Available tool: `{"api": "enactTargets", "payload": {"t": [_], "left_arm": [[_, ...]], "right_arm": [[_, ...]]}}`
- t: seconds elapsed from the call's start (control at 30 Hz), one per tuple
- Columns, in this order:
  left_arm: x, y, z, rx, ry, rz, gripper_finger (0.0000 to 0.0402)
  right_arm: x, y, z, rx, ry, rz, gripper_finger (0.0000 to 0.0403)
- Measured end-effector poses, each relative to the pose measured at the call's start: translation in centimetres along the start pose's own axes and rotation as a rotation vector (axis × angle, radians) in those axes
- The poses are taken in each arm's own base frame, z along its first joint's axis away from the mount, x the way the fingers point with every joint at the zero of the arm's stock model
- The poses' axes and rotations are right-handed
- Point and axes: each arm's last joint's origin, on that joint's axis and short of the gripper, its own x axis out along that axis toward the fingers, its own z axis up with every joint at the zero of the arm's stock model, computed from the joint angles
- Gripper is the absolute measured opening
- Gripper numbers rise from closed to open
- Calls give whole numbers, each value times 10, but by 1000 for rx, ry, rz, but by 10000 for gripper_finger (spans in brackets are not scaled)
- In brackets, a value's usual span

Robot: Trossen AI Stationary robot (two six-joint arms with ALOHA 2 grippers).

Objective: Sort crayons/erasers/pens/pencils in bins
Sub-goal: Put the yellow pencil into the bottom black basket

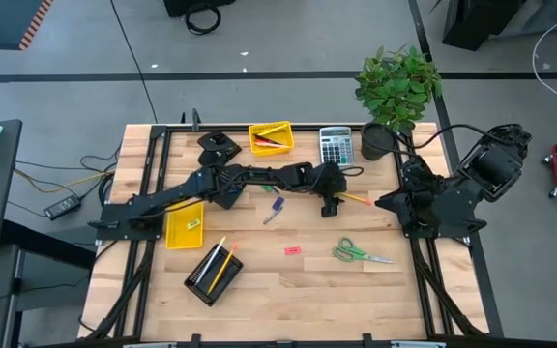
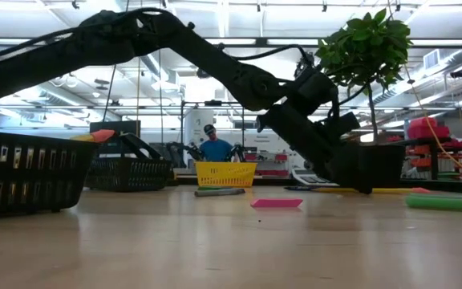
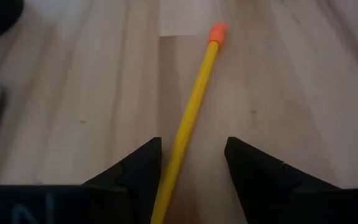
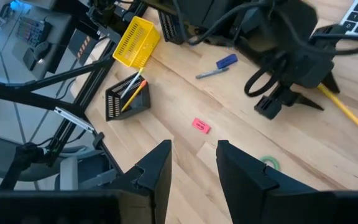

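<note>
While the left tool [image 1: 331, 205] is lowered over a yellow pencil [image 1: 356, 200] near the middle of the table [image 1: 288, 290], its fingers [image 3: 135, 171] are seen spread apart, one on each side of the shaft, nothing pinched yet. The pencil lies flat on the wood, orange eraser end pointing away toward the right arm, just below the grey calculator [image 1: 336, 146].

What could go wrong: the pencil is thin and sits a bit off-centre and slanted between the fingers, so it could be rolled or flicked sideways if the fingers are closed unevenly. A grip taken near 1 end would probably let the long stick droop or swing on the lift. The right tool [image 4: 191, 165] is parked at the right edge with its fingers apart and nothing held, so a collision is hardly expected there.

Counts, as far as can be made out from above: 4 bins, with 2 yellow ones [image 1: 270, 137] and 2 black mesh ones [image 1: 213, 273]. About 2 pencils are already stood in the nearer mesh bin, plus the 1 on the table. 1 pink eraser [image 1: 292, 250] lies loose, 1 small piece is seen in the left yellow bin, and 1 blue eraser [image 1: 278, 204] with 1 slim pen [image 1: 272, 217] beside it. 1 pair of green-handled scissors [image 1: 360, 253] is left alone.
</note>
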Motion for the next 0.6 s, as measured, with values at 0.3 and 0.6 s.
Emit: {"api": "enactTargets", "payload": {"t": [0.3,0.6], "left_arm": [[7,-38,0,-62,18,25,181],[9,-65,-1,-136,43,41,101]], "right_arm": [[0,-1,1,-34,-26,-6,133],[0,-1,1,-75,-38,-8,133]]}}
